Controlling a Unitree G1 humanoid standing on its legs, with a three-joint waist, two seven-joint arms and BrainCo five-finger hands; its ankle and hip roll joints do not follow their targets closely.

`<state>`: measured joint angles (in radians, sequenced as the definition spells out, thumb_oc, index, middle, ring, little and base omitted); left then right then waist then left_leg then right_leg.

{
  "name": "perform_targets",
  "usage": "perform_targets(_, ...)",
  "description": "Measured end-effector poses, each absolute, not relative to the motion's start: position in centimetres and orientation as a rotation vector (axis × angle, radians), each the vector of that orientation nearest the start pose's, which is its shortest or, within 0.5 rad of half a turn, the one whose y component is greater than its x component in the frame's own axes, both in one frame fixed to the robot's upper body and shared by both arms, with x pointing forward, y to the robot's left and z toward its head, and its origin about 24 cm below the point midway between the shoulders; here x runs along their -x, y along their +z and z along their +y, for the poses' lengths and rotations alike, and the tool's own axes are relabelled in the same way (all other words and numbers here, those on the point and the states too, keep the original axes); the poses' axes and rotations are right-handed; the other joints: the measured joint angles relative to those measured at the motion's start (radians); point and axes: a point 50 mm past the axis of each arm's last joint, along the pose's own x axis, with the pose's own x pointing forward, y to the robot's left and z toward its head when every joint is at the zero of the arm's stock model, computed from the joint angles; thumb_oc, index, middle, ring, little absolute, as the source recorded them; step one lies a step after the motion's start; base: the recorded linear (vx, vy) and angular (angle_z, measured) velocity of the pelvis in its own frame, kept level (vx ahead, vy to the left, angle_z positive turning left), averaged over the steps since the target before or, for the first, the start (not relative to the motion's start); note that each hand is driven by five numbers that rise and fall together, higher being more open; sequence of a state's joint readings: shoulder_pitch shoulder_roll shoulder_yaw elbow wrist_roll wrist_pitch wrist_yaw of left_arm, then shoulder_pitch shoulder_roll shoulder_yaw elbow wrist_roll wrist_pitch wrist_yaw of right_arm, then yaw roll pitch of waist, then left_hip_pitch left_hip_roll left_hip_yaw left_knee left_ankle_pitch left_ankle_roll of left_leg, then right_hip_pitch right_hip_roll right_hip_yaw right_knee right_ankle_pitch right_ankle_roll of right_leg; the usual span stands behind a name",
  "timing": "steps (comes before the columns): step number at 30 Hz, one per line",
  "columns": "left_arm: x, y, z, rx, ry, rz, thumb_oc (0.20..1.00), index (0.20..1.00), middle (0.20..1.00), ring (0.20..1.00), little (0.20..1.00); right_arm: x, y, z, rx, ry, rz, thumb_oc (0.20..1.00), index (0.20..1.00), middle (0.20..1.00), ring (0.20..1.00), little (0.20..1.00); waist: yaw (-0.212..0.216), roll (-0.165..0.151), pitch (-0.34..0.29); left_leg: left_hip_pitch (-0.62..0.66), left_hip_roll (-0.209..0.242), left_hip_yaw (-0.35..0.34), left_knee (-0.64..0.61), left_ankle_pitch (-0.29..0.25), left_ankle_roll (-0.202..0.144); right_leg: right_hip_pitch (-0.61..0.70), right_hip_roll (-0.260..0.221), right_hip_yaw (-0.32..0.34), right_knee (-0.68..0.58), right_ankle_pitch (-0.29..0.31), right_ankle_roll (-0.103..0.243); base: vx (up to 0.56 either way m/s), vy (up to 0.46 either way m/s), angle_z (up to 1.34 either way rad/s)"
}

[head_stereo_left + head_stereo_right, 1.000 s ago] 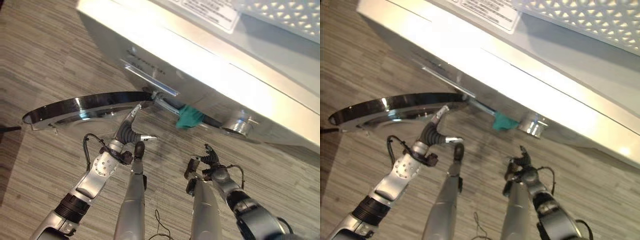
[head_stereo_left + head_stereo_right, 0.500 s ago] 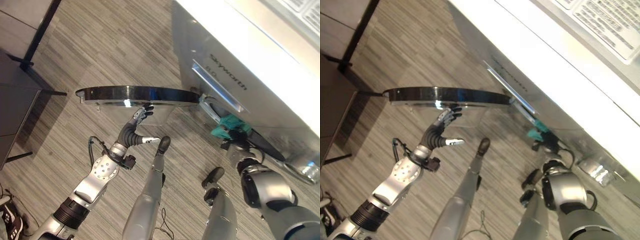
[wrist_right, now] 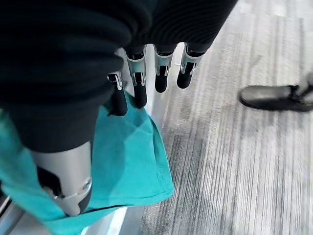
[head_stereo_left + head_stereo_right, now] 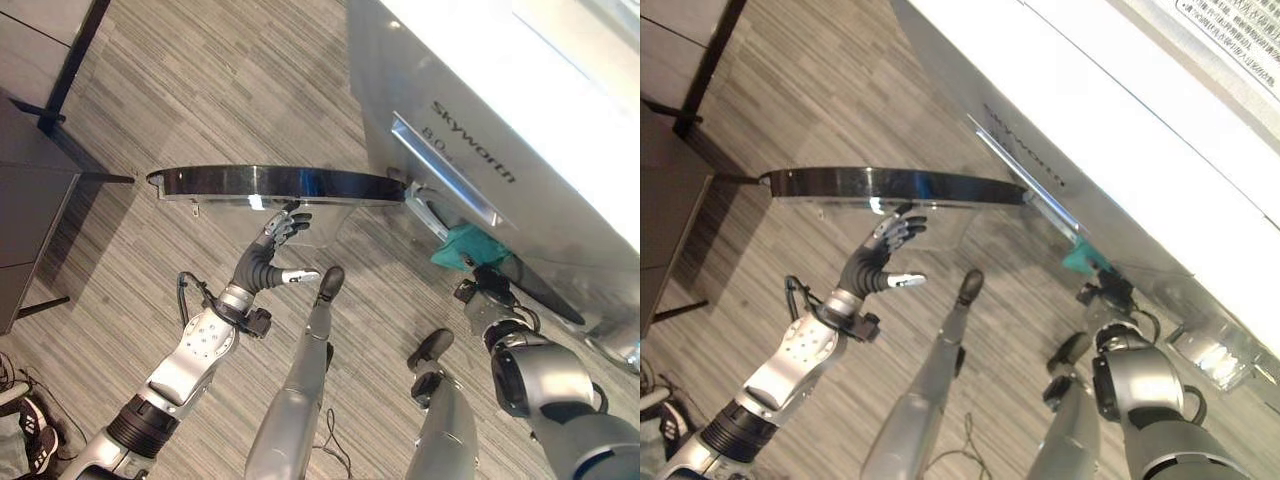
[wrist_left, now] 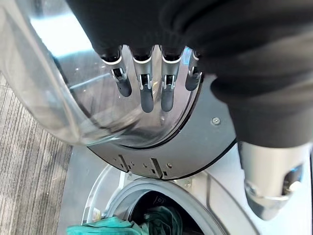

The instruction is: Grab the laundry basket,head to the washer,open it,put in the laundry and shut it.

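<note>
The silver front-loading washer (image 4: 470,80) stands with its round glass door (image 4: 270,185) swung wide open, seen edge-on. My left hand (image 4: 272,240) is open, its straight fingers (image 5: 142,90) resting against the door's clear inner bowl. A teal cloth (image 4: 460,245) hangs out of the lower edge of the drum opening. My right hand (image 4: 488,292) is right at that cloth, open, with its fingers (image 3: 139,85) and thumb pointing down around it. More teal laundry (image 5: 122,226) shows inside the drum.
A long silver drawer handle (image 4: 445,185) runs across the washer front above the opening. A dark cabinet on thin black legs (image 4: 35,180) stands on the wood-look floor to the left of the open door.
The camera has swung round. My right hand has come down to the teal cloth at the opening and stays there. My left hand remains at the door.
</note>
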<state>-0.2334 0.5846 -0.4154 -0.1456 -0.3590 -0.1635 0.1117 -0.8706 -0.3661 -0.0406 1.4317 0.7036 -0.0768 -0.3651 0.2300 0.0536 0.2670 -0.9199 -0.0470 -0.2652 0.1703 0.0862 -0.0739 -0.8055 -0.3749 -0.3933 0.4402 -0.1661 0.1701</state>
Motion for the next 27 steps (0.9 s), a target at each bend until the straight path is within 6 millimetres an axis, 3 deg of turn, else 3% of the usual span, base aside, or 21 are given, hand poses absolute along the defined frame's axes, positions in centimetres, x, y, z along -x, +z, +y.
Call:
perform_targets(8, -26.9, 12.5, 14.0, -0.146, -0.380, -0.341, 1.000, 1.000, 1.000, 1.000, 1.000, -37.0, 6.0, -25.9, -0.565, -0.760, 0.331, 1.000, 1.000, 1.000, 1.000, 1.000, 0.011, 0.008, 0.001, -0.053, 0.002, -0.006, 0.001, 0.004, 0.000, -0.048, 0.006, -0.001, -0.005, -0.003, 0.000, 0.00, -0.022, 0.01)
perform_targets(11, -26.9, 12.6, 14.0, -0.145, -0.379, -0.341, 1.000, 1.000, 1.000, 1.000, 1.000, -36.9, 6.0, -26.1, -0.583, -0.777, 0.318, 1.000, 1.000, 1.000, 1.000, 1.000, 0.018, 0.009, 0.001, -0.060, 0.001, -0.012, 0.001, 0.004, 0.000, -0.047, 0.011, -0.001, -0.013, -0.004, 0.003, 0.00, -0.029, 0.05)
perform_targets(12, -26.9, 12.5, 14.0, -0.146, -0.378, -0.340, 1.000, 1.000, 1.000, 1.000, 1.000, -36.9, 6.0, -26.2, -0.595, -0.791, 0.319, 0.956, 0.956, 0.956, 0.956, 0.956, 0.020, 0.009, 0.002, -0.061, 0.001, -0.015, 0.001, 0.004, 0.000, -0.045, 0.011, -0.002, -0.015, -0.004, 0.003, 0.00, 0.000, 0.00)
perform_targets(13, -26.9, 12.5, 14.0, -0.146, -0.378, -0.340, 1.000, 1.000, 1.000, 1.000, 1.000, -36.9, 6.0, -26.2, -0.599, -0.796, 0.318, 0.749, 0.749, 0.749, 0.749, 0.749, 0.023, 0.009, 0.002, -0.060, 0.000, -0.015, 0.001, 0.004, 0.000, -0.043, 0.012, -0.002, -0.016, -0.005, 0.004, 0.00, 0.000, 0.00)
perform_targets(14, -26.9, 12.6, 14.0, -0.146, -0.377, -0.341, 1.000, 1.000, 1.000, 1.000, 1.000, -36.8, 6.0, -26.2, -0.605, -0.802, 0.316, 0.325, 0.325, 0.325, 0.325, 0.325, 0.025, 0.010, 0.002, -0.059, 0.000, -0.018, 0.001, 0.004, -0.001, -0.040, 0.012, -0.004, -0.019, -0.005, 0.004, 0.01, 0.013, 0.03)
perform_targets(15, -26.9, 12.6, 14.0, -0.145, -0.377, -0.341, 1.000, 1.000, 1.000, 1.000, 1.000, -36.8, 6.1, -26.2, -0.614, -0.807, 0.311, 0.238, 0.238, 0.238, 0.238, 0.238, 0.026, 0.014, 0.004, -0.057, 0.000, -0.021, 0.001, 0.004, -0.001, -0.034, 0.013, -0.007, -0.021, -0.005, 0.004, 0.01, 0.012, 0.04)
perform_targets(16, -26.9, 12.6, 14.0, -0.145, -0.377, -0.341, 1.000, 1.000, 1.000, 1.000, 1.000, -36.8, 6.2, -26.2, -0.625, -0.817, 0.305, 0.200, 0.200, 0.200, 0.200, 0.200, 0.028, 0.016, 0.005, -0.056, 0.000, -0.023, 0.001, 0.005, -0.002, -0.031, 0.013, -0.009, -0.023, -0.004, 0.005, 0.00, 0.016, 0.04)
perform_targets(23, -27.2, 12.6, 14.1, -0.149, -0.369, -0.342, 1.000, 1.000, 1.000, 1.000, 1.000, -36.7, 5.9, -25.9, -0.680, -0.827, 0.275, 0.200, 0.200, 0.200, 0.200, 0.200, 0.021, 0.023, 0.013, -0.041, 0.001, -0.022, 0.002, 0.005, -0.002, -0.009, 0.013, -0.010, -0.038, 0.005, 0.009, 0.00, 0.000, 0.00)
perform_targets(26, -27.3, 12.8, 14.7, -0.146, -0.321, -0.348, 1.000, 1.000, 1.000, 1.000, 1.000, -36.3, 5.5, -24.1, -0.755, -0.742, 0.157, 0.200, 0.200, 0.200, 0.200, 0.200, -0.025, 0.017, 0.039, 0.029, 0.003, -0.017, 0.000, 0.005, -0.002, 0.088, 0.027, -0.003, -0.102, 0.027, 0.017, 0.01, 0.000, -0.01)
perform_targets(27, -27.4, 12.8, 14.8, -0.145, -0.312, -0.349, 1.000, 1.000, 1.000, 1.000, 1.000, -36.5, 6.4, -23.8, -0.769, -0.715, 0.099, 0.200, 0.200, 0.200, 0.200, 0.200, -0.033, 0.017, 0.039, 0.036, 0.003, -0.017, -0.001, 0.005, -0.002, 0.097, 0.029, -0.003, -0.110, 0.031, 0.018, 0.02, -0.019, -0.09)
